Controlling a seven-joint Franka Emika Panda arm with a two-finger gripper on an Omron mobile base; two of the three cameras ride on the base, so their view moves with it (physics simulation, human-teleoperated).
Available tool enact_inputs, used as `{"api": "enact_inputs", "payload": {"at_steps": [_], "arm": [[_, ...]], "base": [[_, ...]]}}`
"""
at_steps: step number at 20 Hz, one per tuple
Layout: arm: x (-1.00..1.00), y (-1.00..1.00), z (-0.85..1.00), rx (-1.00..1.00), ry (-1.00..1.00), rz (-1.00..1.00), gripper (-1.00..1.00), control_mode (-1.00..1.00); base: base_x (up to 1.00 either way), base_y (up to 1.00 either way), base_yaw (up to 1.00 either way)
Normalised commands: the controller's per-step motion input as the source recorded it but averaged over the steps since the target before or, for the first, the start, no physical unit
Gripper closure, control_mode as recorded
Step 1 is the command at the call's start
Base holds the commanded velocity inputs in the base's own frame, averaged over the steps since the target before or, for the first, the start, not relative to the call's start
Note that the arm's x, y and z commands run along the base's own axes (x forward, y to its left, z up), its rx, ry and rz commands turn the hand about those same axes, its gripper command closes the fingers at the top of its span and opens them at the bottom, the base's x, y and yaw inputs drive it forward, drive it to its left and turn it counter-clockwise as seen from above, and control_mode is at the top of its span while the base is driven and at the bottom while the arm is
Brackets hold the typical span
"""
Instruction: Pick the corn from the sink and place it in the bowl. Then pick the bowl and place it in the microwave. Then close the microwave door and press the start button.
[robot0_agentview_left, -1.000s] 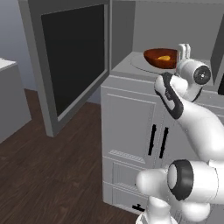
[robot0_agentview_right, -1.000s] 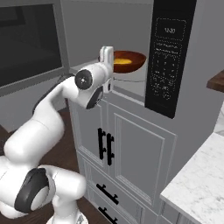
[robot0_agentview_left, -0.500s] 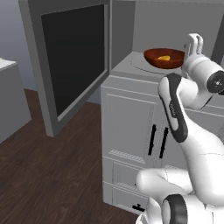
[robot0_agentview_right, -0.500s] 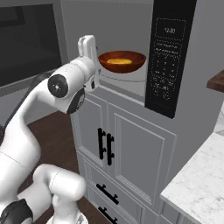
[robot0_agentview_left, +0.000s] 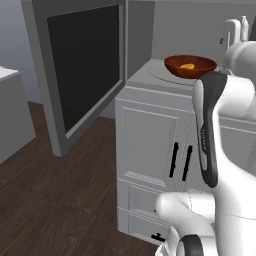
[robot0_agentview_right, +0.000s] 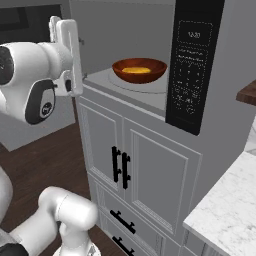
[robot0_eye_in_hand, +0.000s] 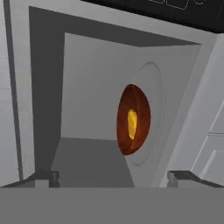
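Glossy white rounded arm (robot0_agentview_left: 220, 125) with dark joint bands, apparently black.

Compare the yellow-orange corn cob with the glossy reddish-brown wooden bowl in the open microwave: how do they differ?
The yellow-orange corn cob is small; the glossy reddish-brown wooden bowl is far wider. The cob is elongated; the bowl is round and shallow. The cob lies inside the bowl; the bowl sits on the round turntable plate. Both are inside the pale grey microwave cavity.
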Motion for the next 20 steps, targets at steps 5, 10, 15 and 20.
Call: {"api": "enact_inputs", "payload": {"at_steps": [5, 10, 15, 20], "arm": [[-1.00, 0.43, -0.02, 0.01, -0.11, -0.01, -1.00, -1.00], [-1.00, 0.49, -0.08, 0.10, -0.11, -0.03, -1.00, -1.00], [-1.00, 0.66, -0.14, 0.11, -0.09, -0.12, -1.00, -1.00], [-0.98, 0.85, -0.07, 0.03, -0.16, -0.19, -1.00, -1.00]], "base": [[0.00, 0.00, 0.00], [0.00, 0.00, 0.00], [0.00, 0.00, 0.00], [0.00, 0.00, 0.00]]}}
